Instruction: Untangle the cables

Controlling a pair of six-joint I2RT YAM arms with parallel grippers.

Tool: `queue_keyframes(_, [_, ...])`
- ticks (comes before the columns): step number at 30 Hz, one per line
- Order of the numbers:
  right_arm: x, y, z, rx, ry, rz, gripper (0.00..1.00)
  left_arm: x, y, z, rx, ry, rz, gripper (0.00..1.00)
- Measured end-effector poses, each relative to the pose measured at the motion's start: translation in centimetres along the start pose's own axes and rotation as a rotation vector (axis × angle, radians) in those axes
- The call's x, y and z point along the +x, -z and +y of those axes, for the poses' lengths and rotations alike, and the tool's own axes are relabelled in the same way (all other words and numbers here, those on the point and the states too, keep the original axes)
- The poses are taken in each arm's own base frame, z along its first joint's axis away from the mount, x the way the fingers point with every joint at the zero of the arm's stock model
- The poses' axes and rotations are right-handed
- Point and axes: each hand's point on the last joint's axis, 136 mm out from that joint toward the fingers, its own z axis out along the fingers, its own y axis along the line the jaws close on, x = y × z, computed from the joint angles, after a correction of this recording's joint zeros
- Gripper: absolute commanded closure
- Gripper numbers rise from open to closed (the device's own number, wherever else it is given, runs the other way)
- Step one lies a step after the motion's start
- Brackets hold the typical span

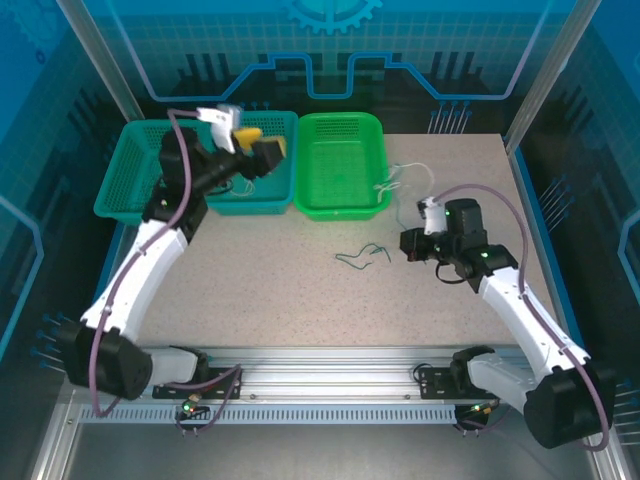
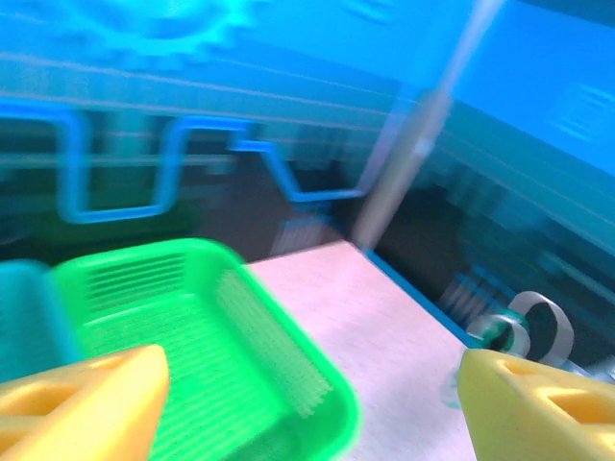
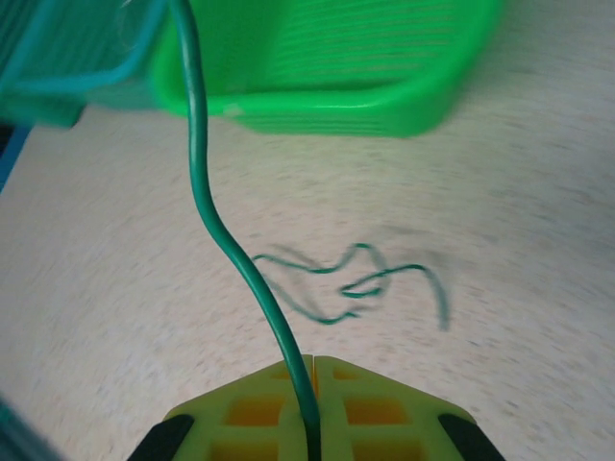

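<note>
So the left arm (image 1: 140,270) is stretched way out from its base at 7 o'clock, reaching up and across to about 11 o'clock on the table (image 1: 260,290). Its wrist is cocked over the teal basket (image 1: 120,180). The left gripper (image 1: 260,143) is let go and wide apart. In the left wrist view the two yellow fingers (image 2: 86,399) sit at opposite bottom corners with nothing between them, just the green basket (image 2: 192,327) and some bare tabletop behind.

The right arm (image 1: 520,300) comes up from 5 o'clock, bends at the elbow and points its wrist left, ending around 3 o'clock. The right gripper (image 3: 313,367) is pinched tight on a green cable (image 3: 207,211). That wire comes straight out of the closed jaws and curves up and away toward the baskets, lifted off the surface.

A second green cable (image 1: 362,255) lies curled flat near the table's middle, just at 9 o'clock of the right gripper. Can't tell if it's joined to the held one, it's pretty blurry in the wrist shot. A few pale cables (image 1: 400,172) are bunched at about 1 o'clock, right beside the green basket's right wall.
</note>
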Motion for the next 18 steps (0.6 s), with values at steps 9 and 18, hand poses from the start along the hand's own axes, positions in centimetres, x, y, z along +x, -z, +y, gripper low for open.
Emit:
queue_keyframes(9, [2.8, -2.4, 7.4, -0.256, 0.238, 0.164, 1.00, 11.8, 0.1, -6.7, 0.272, -0.156, 0.207, 0.15])
queue_keyframes(18, [5.2, -4.5, 8.8, -0.267, 0.346, 0.311, 1.00, 12.5, 0.9, -7.5, 0.314, -0.277, 0.238, 0.06])
